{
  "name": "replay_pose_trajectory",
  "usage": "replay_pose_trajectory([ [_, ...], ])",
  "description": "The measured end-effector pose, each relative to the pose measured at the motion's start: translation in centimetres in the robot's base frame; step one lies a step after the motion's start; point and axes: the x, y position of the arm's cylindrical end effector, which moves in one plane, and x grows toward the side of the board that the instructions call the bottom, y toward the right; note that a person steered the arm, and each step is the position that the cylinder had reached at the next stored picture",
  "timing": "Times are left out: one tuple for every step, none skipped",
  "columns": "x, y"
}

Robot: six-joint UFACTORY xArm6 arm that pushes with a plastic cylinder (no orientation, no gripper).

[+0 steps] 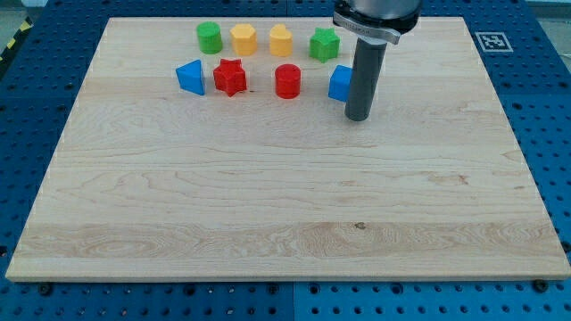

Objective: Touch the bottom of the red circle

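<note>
The red circle [287, 80] is a short red cylinder near the view's top, in the second row of blocks. My tip [358, 117] stands on the board to the right of it and a little lower, apart from it. The rod hides part of a blue block [339, 84] that lies between the tip and the red circle.
A red star [229, 77] and a blue triangle-like block [190, 77] lie left of the red circle. Above them are a green cylinder [209, 37], two yellow blocks [243, 39] [281, 40] and a green star [325, 44]. The wooden board [285, 205] lies on a blue perforated table.
</note>
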Motion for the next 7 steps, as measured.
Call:
replay_pose_trajectory([
  [-0.5,0.0],
  [-1.1,0.0],
  [-1.7,0.0],
  [-1.8,0.0],
  [-1.8,-0.3],
  [-1.7,-2.3],
  [-1.8,-3.8],
])
